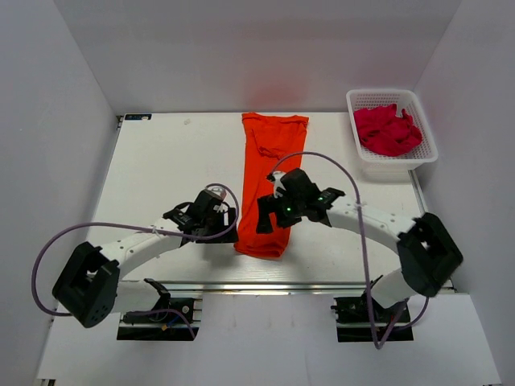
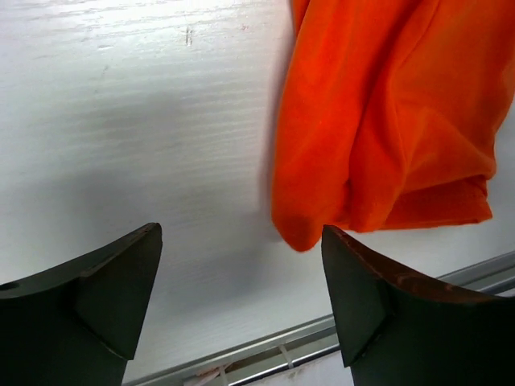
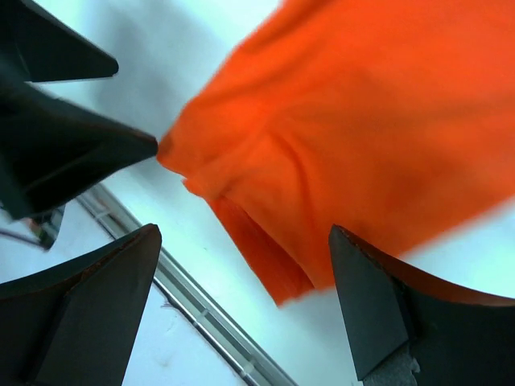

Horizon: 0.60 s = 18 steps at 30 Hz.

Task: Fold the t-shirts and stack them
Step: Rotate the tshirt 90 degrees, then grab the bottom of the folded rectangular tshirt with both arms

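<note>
1. The orange t-shirt [image 1: 269, 173] lies on the table [image 1: 161, 161] as a long narrow strip that looks already folded lengthwise. It runs from the far edge towards the arms, and its near end sits between the 2 grippers.
2. The left gripper [image 2: 240, 241] has its jaws spread wide and holds nothing. The strip's near left corner hangs just ahead of its right finger.
3. The right gripper [image 3: 243, 237] is equally wide open and empty above the same near end, where we see layered hems bunched under it.
4. We judge the cloth light, thin and limp. It has no stiffness to hold a crease, so it will sag from any pinch, and its layers can slip over each other.
5. Dragging it across the smooth table would likely smear the fold, so we would lift rather than slide.
6. We would take the 2 near corners, 1 per gripper, and pinch through every layer.
7. A basket [image 1: 426, 153] of pink garments [image 1: 388, 130] stands at the far right, well apart.
</note>
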{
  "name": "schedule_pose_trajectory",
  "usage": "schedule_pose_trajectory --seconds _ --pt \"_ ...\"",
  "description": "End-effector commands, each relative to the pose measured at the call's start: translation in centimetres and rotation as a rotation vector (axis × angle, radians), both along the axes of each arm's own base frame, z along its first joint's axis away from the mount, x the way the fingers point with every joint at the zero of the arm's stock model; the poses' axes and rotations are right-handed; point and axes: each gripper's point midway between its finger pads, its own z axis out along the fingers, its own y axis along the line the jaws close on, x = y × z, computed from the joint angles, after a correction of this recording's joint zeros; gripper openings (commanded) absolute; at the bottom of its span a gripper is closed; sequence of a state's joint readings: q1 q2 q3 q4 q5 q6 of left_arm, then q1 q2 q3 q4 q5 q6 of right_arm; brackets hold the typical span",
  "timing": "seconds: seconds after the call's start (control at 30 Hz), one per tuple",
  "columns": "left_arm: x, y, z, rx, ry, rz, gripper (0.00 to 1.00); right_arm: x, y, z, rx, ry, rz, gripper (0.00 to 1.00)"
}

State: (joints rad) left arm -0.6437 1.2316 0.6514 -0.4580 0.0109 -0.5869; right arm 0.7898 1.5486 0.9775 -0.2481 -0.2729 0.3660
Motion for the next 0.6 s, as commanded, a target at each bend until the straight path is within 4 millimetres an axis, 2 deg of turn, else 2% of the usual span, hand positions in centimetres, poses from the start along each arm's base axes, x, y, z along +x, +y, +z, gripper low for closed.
schedule_pose_trajectory --seconds 0.0,0.07,0.1,0.17,0.23,0.27,0.3,0.43,0.5,0.57 --pt "1.3 -2.5 0.6 -0.056 -0.032 -0.072 0.89 0.4 -4.5 0.1 -0.107 -0.040 -0.189 0.90" --pt "1.6 -3.4 0.4 -0.072 -0.031 -0.106 0.83 -0.1 -6.1 -0.6 -0.141 -0.041 -0.217 0.90" --pt "1.6 -3.7 0.2 -0.080 -0.022 -0.114 0.82 -0.7 -6.6 -1.2 -0.150 -0.024 -0.220 0.90" --pt "1.6 -4.2 -0.7 -0.088 0.001 -0.127 0.75 -1.9 -6.7 -1.7 -0.137 0.022 -0.208 0.85" --pt "1.3 -4.5 -1.6 -0.089 0.034 -0.139 0.71 -2.3 -6.4 -2.3 -0.117 0.046 -0.210 0.68" --pt "1.4 -4.7 -1.6 -0.095 0.038 -0.144 0.69 -2.8 -6.0 -2.6 -0.100 0.076 -0.187 0.64" --pt "1.5 -4.8 -1.5 -0.101 0.031 -0.145 0.63 -2.4 -5.4 -2.4 -0.076 0.061 -0.181 0.64" --pt "0.5 -4.7 -2.6 -0.109 0.067 -0.161 0.54 -2.3 -4.5 -3.4 -0.075 0.082 -0.159 0.63" --pt "0.2 -4.5 -2.5 -0.116 0.067 -0.153 0.52 -2.0 -3.8 -3.8 -0.061 0.097 -0.150 0.63" --pt "0.0 -4.6 -2.6 -0.127 0.077 -0.150 0.48 -2.7 -2.8 -3.5 -0.011 0.128 -0.104 0.58"
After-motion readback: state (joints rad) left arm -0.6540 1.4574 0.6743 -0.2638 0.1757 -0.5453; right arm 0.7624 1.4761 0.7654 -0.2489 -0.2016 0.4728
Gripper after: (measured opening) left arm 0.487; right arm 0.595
